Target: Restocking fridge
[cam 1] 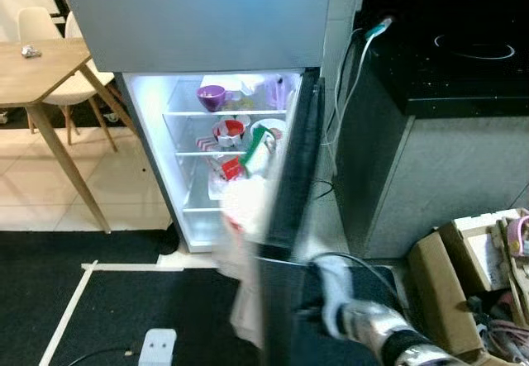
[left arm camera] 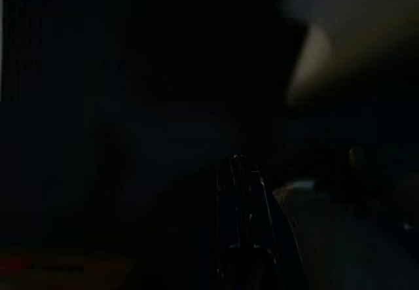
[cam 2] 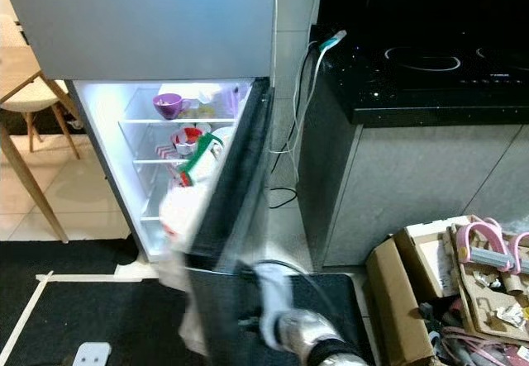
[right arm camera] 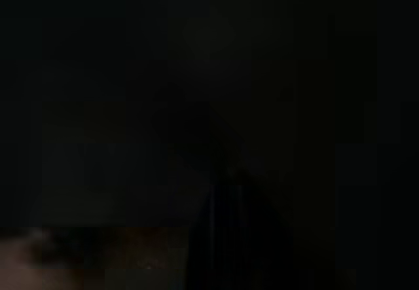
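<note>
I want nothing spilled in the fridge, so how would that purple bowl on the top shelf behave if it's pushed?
The purple bowl looks small and rounded, probably light plastic, so it would likely slide on the smooth shelf rather than tip. Whether it holds anything cannot be seen.

We count one open fridge (cam 1: 149,135), one purple bowl (cam 1: 211,97), one wooden table (cam 1: 33,73), two pale chairs (cam 1: 70,85), two cardboard boxes (cam 1: 442,271).
</note>
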`<state>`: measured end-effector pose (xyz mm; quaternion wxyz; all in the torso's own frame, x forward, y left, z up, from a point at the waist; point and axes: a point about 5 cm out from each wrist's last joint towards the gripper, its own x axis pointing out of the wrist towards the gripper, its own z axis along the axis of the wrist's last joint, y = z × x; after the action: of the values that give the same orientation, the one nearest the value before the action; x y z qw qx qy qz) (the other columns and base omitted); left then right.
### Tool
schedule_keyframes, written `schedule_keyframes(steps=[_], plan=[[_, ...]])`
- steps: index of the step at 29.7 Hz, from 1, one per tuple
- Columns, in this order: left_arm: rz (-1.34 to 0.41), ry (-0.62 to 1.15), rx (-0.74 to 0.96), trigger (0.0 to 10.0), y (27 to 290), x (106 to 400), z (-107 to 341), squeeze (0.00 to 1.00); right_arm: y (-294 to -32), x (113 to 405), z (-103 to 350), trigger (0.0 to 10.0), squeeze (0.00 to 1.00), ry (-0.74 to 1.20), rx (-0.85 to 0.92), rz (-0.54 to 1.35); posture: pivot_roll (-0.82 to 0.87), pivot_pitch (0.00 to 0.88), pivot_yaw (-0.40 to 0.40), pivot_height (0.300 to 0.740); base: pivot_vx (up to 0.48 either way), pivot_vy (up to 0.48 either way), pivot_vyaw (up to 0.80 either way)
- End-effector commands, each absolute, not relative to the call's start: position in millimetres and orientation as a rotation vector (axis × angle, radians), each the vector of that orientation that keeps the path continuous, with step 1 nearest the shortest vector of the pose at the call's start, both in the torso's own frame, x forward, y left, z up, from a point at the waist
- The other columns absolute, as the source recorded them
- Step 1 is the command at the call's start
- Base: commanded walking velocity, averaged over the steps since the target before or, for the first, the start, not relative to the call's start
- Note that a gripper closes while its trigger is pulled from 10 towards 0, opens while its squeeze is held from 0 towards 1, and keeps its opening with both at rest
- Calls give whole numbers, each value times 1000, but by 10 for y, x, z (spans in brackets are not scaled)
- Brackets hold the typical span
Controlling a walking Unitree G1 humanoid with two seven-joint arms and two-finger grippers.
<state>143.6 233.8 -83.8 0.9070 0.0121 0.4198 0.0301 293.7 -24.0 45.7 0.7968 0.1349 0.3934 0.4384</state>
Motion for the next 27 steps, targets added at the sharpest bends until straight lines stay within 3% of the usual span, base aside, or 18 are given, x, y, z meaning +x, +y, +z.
schedule_keyframes(steps=[1,2,4,8,10,11,12,15,16,17,18,19,20,22,24,26,27], plan=[[59,875,44,10000,2376,1393,-842,0,457,3088,1803,10000,0,391,547,1265,-69,60,-2,740,0,0,0],[59,875,44,10000,2376,1393,-842,0,457,3088,1803,10000,0,391,547,1265,-69,60,-2,740,0,0,0],[67,876,42,10000,2383,1363,-850,0,493,3235,2528,10000,0,86,733,1235,-59,62,-7,740,0,0,0],[72,879,41,10000,2387,1350,-854,0,399,3382,2640,10000,0,39,805,1141,-54,60,-10,740,0,0,0],[81,884,44,10000,2413,1340,-856,0,93,3620,2155,10000,0,127,689,935,-51,55,-6,740,0,0,0],[81,884,44,10000,2413,1340,-856,0,93,3620,2155,10000,0,127,689,935,-51,55,-6,740,0,0,0],[84,891,49,10000,2438,1340,-855,0,-92,3633,1784,10000,0,206,597,851,-55,52,4,740,0,0,0],[84,891,49,10000,2438,1340,-855,0,-92,3633,1784,10000,0,206,597,851,-55,52,4,740,0,0,0],[86,901,55,10000,2460,1339,-855,0,-291,3586,1386,10000,0,307,499,772,-60,49,12,740,0,0,0],[86,901,55,10000,2460,1339,-855,0,-291,3586,1386,10000,0,307,499,772,-60,49,12,740,0,0,0],[84,911,63,10000,2474,1347,-855,0,-553,3478,979,10000,0,428,381,666,-65,42,20,740,0,0,0],[84,911,63,10000,2474,1347,-855,0,-553,3478,979,10000,0,428,381,666,-65,42,20,740,0,0,0],[83,918,69,10000,2483,1358,-853,0,-786,3355,674,10000,0,518,268,579,-67,37,24,740,0,0,0],[83,918,69,10000,2483,1358,-853,0,-786,3355,674,10000,0,518,268,579,-67,37,24,740,0,0,0],[73,919,78,10000,2473,1433,-837,0,-1399,3006,67,10000,0,699,99,288,-71,25,30,740,0,0,0],[73,919,78,10000,2473,1433,-837,0,-1399,3006,67,10000,0,699,99,288,-71,25,30,740,0,0,0],[66,917,82,10000,2459,1473,-828,0,-1687,2763,-196,10000,0,788,12,159,-67,22,30,740,0,0,0]])
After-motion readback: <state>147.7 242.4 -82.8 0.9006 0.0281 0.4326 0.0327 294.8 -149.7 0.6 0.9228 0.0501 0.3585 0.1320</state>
